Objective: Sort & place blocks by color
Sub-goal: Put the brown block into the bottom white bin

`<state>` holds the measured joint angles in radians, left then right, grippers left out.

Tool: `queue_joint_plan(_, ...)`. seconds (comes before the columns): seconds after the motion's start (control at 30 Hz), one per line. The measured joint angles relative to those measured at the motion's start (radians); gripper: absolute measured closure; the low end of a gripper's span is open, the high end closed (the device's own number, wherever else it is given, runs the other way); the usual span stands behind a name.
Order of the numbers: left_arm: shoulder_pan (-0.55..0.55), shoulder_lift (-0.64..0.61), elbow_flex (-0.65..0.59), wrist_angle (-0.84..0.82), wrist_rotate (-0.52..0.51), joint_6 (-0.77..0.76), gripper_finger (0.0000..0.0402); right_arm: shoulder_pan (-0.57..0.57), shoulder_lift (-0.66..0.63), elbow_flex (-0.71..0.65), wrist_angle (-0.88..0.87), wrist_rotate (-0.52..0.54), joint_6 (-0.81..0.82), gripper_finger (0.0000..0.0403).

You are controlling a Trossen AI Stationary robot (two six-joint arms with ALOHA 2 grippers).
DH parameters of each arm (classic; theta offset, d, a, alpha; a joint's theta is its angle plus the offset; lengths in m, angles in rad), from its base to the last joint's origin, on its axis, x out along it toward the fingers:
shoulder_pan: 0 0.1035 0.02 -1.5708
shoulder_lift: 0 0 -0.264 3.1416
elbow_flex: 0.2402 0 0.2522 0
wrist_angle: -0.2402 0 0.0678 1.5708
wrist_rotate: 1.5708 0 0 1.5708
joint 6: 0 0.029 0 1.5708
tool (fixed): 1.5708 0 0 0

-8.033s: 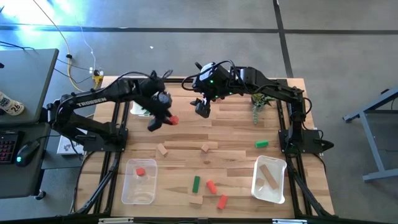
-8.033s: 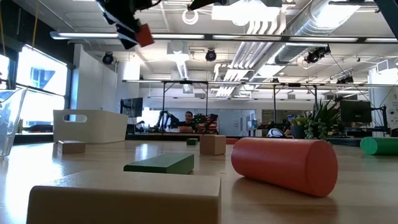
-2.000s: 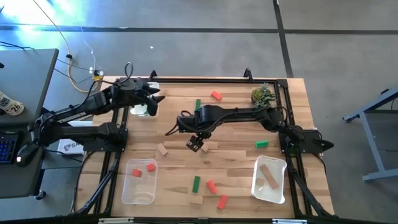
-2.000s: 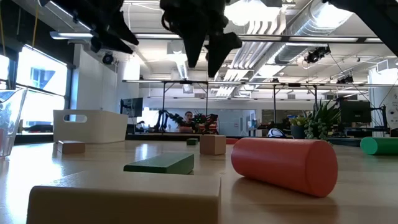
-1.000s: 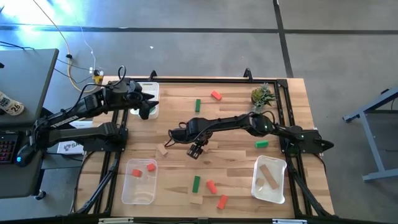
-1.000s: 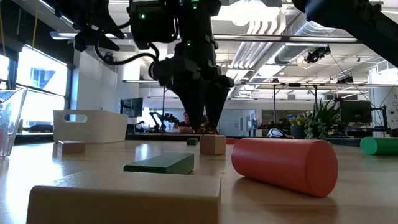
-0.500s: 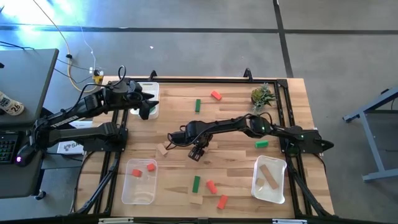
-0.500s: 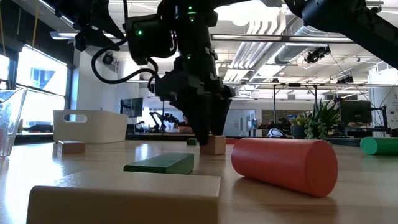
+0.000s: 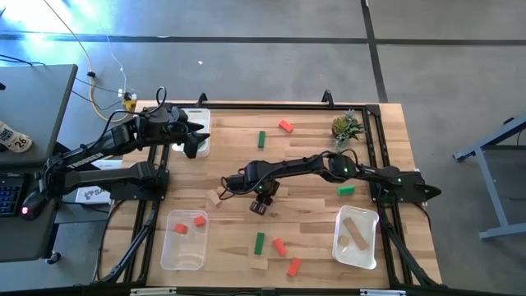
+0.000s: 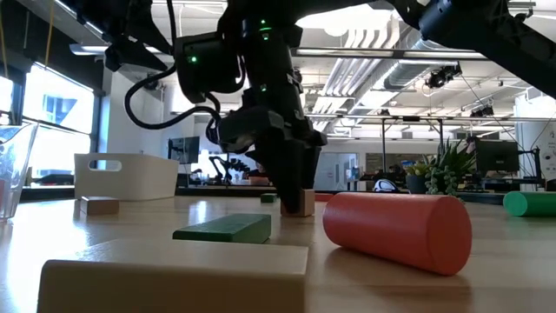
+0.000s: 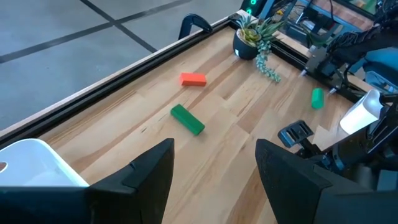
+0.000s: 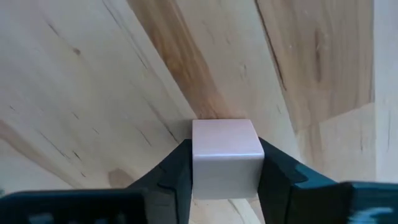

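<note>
My right gripper (image 9: 261, 200) reaches to the table's middle and is down on a tan wooden cube (image 12: 225, 158), shut on it; the gripper also shows in the low view (image 10: 294, 198). My left gripper (image 9: 191, 141) hovers open and empty over a white tray (image 9: 200, 131) at the far left; its wrist view (image 11: 214, 180) shows the fingers wide apart. Loose blocks lie on the table: green (image 9: 261, 138), red (image 9: 285, 126), tan (image 9: 215, 196), a green cylinder (image 9: 345, 191), and a near group (image 9: 279, 247). My right gripper pinches the tan cube by two opposite side faces (image 12: 198, 163) between its two fingers (image 12: 277, 177). The fingers come from above, pointing down. The cube stands level with its underside on the table (image 10: 301, 205).
A clear tray (image 9: 185, 242) at the near left holds two red blocks (image 9: 200, 220). A white tray (image 9: 356, 238) at the near right holds a tan bar. A small plant (image 9: 345, 127) stands at the far right. A black frame rims the table.
My right gripper has come down over the tan cube and shifted slightly toward the near edge, so its fingers now stand on both sides of the cube at table height. The cube has stayed where it was.
</note>
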<state>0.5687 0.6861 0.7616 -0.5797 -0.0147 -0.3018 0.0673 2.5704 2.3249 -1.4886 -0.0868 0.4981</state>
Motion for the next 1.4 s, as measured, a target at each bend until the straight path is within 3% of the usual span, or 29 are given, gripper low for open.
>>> queue_joint_plan(0.5, 0.000, 0.000, 0.000, 0.000, 0.000, 0.044, 0.0190, -0.046, -0.071, 0.030, -0.012, 0.072, -0.026, 0.0291)
queue_joint_plan(0.9, 0.000, 0.000, 0.000, 0.012, 0.000, 0.052, 0.0190, -0.063, -0.214, 0.030, -0.091, 0.299, 0.004, 0.0291)
queue_joint_plan(1.03, 0.000, 0.000, 0.000, 0.022, 0.000, 0.061, 0.0190, -0.069, -0.252, -0.007, -0.084, 0.327, 0.018, 0.0291)
queue_joint_plan(1.2, 0.000, 0.000, 0.000, 0.029, -0.029, 0.063, 0.0190, -0.064, -0.332, -0.154, -0.081, 0.344, 0.048, 0.0291)
queue_joint_plan(1.4, 0.000, 0.001, 0.000, 0.047, -0.034, 0.070, 0.0190, -0.058, -0.536, -0.478, -0.050, 0.340, 0.185, 0.0291)
